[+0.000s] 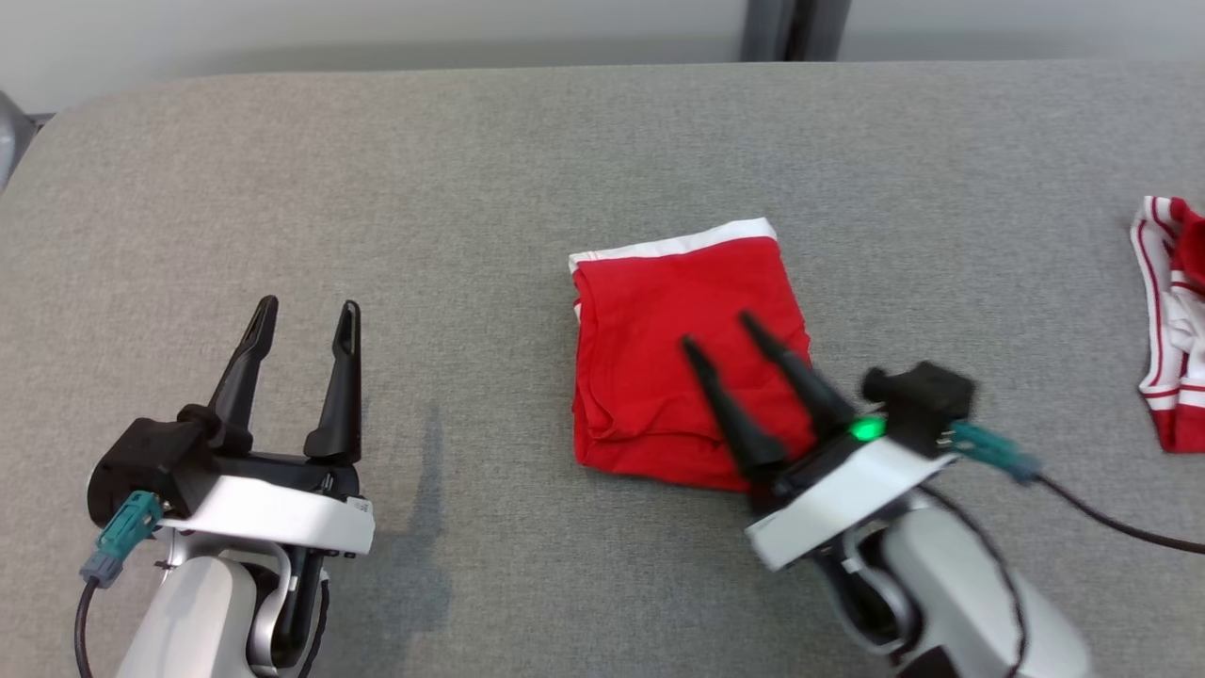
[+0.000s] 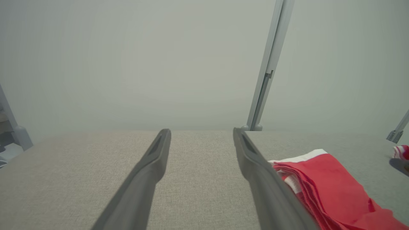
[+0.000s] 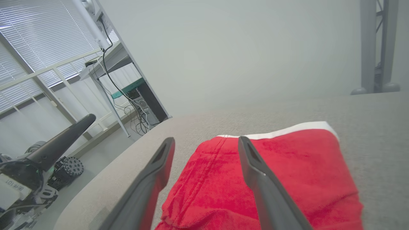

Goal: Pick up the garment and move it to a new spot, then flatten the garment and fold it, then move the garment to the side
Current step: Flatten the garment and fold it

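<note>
No text reads clearly (a small marking (image 3: 9, 184) on the left gripper (image 1: 309, 304) is too blurred).

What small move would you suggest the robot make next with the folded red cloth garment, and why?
Probably lower the open right gripper and pinch the folded red cloth garment at its near edge: it lies unheld, centred on the grey table, so only moving aside remains.
</note>
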`<state>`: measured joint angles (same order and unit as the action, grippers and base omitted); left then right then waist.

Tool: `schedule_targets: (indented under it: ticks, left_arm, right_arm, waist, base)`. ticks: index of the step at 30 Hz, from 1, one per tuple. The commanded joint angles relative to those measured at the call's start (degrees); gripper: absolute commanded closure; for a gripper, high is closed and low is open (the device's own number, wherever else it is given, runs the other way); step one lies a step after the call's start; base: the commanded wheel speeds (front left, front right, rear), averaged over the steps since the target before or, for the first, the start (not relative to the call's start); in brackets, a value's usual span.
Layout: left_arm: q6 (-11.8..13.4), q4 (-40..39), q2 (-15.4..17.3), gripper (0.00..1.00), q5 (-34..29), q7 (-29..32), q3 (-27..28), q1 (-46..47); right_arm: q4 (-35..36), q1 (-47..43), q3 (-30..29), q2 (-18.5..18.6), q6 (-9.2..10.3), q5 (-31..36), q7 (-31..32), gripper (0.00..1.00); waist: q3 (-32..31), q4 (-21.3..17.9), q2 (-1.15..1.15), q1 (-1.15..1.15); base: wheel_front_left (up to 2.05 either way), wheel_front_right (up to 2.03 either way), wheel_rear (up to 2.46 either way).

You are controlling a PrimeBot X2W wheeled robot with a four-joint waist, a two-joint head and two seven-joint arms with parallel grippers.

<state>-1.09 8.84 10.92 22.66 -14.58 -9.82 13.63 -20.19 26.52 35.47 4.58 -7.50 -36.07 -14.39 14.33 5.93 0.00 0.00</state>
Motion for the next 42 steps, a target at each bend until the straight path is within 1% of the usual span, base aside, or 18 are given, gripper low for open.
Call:
schedule_targets:
  ticks: [1, 10, 13, 15, 19, 25, 29, 37, 42]
  left_arm:
    - [0.44, -0.20, 0.54, 0.00, -0.57, -0.16, 0.34, -0.39]
    - [2.93, -2.48, 2.05, 0.00, -1.03, 0.68, 1.77, -1.84]
    - [3.56, -3.46, 2.59, 0.00, -0.93, 1.00, 2.14, -2.91]
    - [3.73, -4.01, 2.89, 0.00, -0.85, 1.28, 2.20, -3.73]
    - [4.36, -5.05, 3.41, 0.00, -0.84, 1.84, 2.20, -6.02]
    - [3.26, -6.19, 4.35, 0.00, -0.38, 2.77, 1.14, -9.77]
    - [3.31, -6.11, 4.91, 0.00, 0.03, 3.68, 0.93, -12.35]
    - [4.49, -6.90, 6.02, 0.00, -0.60, 4.88, 0.92, -15.17]
    - [5.26, -7.92, 6.02, 0.00, -0.90, 5.42, 0.60, -15.65]
  right_arm:
    - [1.15, -1.18, -2.44, 1.46, 0.01, 1.41, -0.58, 0.00]
    - [8.87, -8.59, -24.37, 4.82, 0.01, 12.77, -0.87, 0.00]
    - [10.69, -11.20, -29.87, 5.77, 0.01, 15.40, 0.07, 0.00]
    - [11.98, -12.92, -32.40, 6.06, 0.01, 16.87, 1.07, 0.00]
    - [14.23, -16.37, -34.85, 5.97, 0.01, 18.26, 3.43, 0.00]
    - [16.79, -21.65, -36.76, 5.04, 0.01, 19.18, 6.21, 0.00]
    - [17.92, -24.88, -37.67, 4.29, 0.01, 19.48, 8.04, 0.00]
    - [19.82, -28.15, -38.52, 3.34, 0.01, 20.18, 10.24, 0.00]
    - [20.64, -28.47, -38.74, 3.37, 0.01, 20.38, 10.84, 0.00]
  waist:
    - [-0.69, -0.86, 0.00, 0.00]
    - [-2.61, -3.38, 0.00, 0.00]
    - [-3.64, -3.77, 0.00, 0.00]
    - [-4.52, -3.96, 0.00, 0.00]
    - [-6.88, -4.17, 0.00, 0.00]
    - [-10.47, -3.88, 0.00, 0.00]
    - [-12.43, -3.82, 0.00, 0.00]
    - [-14.27, -3.76, 0.00, 0.00]
    - [-14.39, -3.58, 0.00, 0.00]
  base:
    - [0.00, 0.00, 0.00]
    - [0.00, 0.00, 0.00]
    - [0.00, 0.00, 0.00]
    - [0.00, 0.00, 0.00]
    - [0.00, 0.00, 0.00]
    - [0.00, 0.00, 0.00]
    - [0.00, 0.00, 0.00]
    - [0.00, 0.00, 0.00]
    - [0.00, 0.00, 0.00]
